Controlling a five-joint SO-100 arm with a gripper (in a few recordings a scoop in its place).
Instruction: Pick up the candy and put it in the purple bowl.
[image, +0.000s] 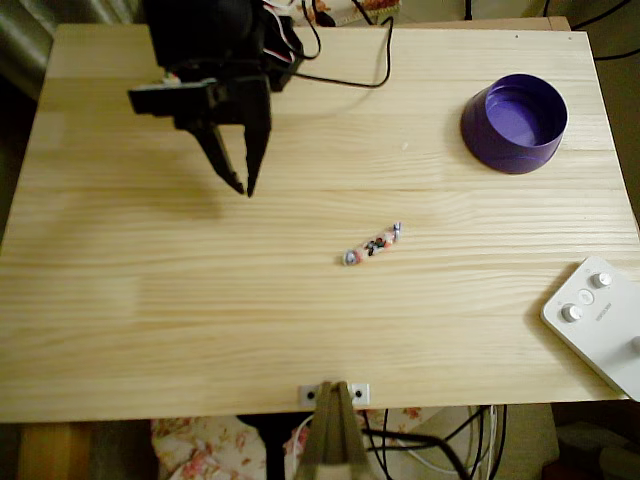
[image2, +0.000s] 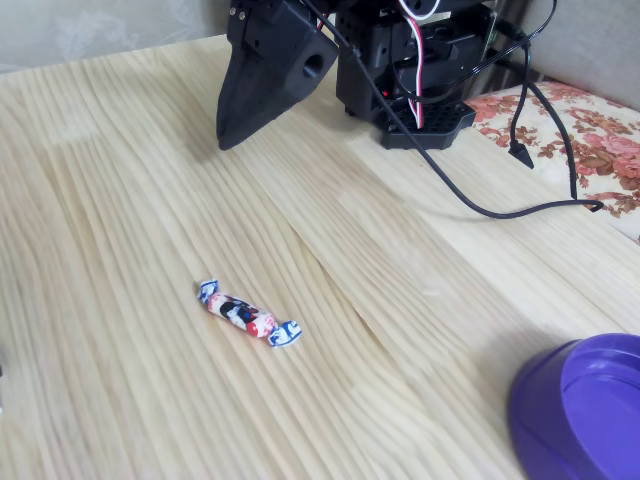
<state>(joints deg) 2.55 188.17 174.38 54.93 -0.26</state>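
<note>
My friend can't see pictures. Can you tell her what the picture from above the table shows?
A small wrapped candy lies in the middle of a wooden table. A black robot gripper hangs up and to its left, slightly open and holding nothing. A purple bowl sits at the top right.

You're set up in a home — not a lab.
Pine table, floral cloth beside it — loose cables trailing.

The black arm reaches out from its base at the far edge of the table. The gripper points down toward the table top, its two fingers slightly apart at the tips, holding nothing.
</note>
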